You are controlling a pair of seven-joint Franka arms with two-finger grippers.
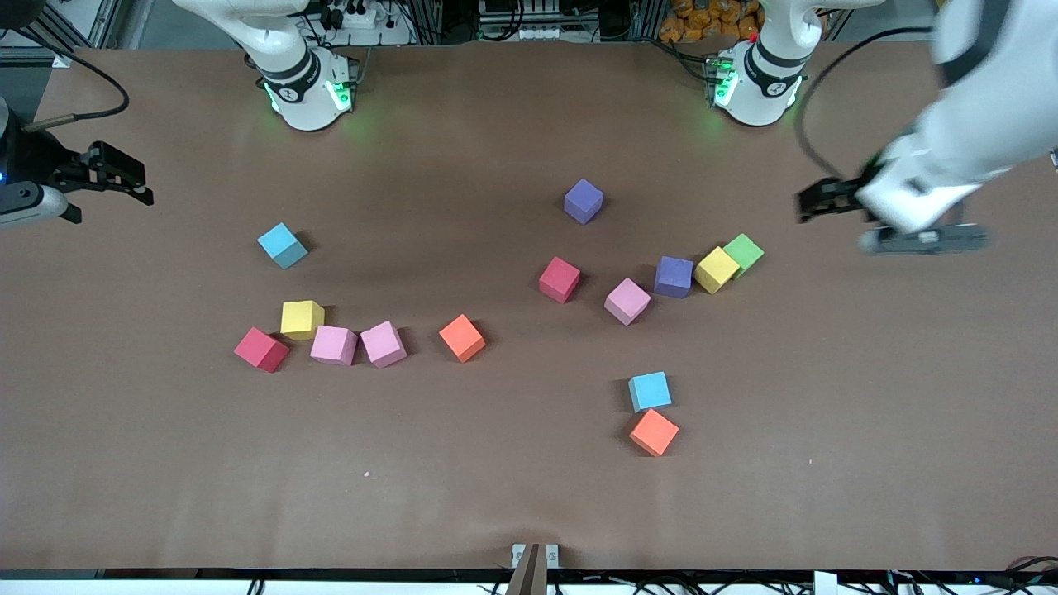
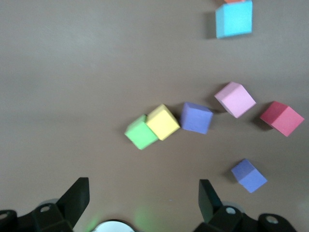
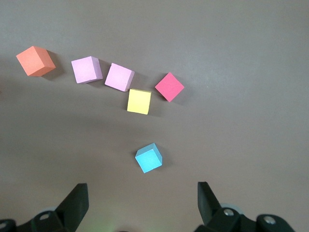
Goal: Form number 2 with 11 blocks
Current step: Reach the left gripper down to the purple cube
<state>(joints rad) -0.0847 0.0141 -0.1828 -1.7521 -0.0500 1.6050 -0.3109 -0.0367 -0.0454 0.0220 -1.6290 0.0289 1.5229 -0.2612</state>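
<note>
Since every cube lies loose and scattered on the desk [image 1: 529, 496], we judge that the number 2 has not been started: no row or column of the digit is laid, so all eleven placements remain. Toward the right arm's end we see a light blue cube [image 1: 282, 245] alone, and nearer the front camera a loose cluster of a yellow cube [image 1: 302, 319], a red cube [image 1: 261, 349], two pink cubes [image 1: 334, 345] [image 1: 383, 344] lying just beside each other, and an orange cube [image 1: 462, 338]. Toward the left arm's end lie a purple cube [image 1: 583, 201], a second red cube [image 1: 559, 278], a third pink cube [image 1: 627, 301], another purple cube [image 1: 674, 276], a second yellow cube [image 1: 717, 269] touching a green cube [image 1: 744, 253], and nearest the camera a second light blue cube [image 1: 650, 391] with a second orange cube [image 1: 654, 432] close beside it, perhaps touching, though we cannot be sure. The left end effector [image 1: 814, 201] hangs over the bare desk at the left arm's end, fingers spread wide and empty, as the left wrist view shows [image 2: 142, 195]. The right end effector [image 1: 124, 178] hangs at the right arm's edge, likewise wide apart and holding nothing [image 3: 142, 198]. We count more cubes than the digit needs, so three should be left out.
</note>
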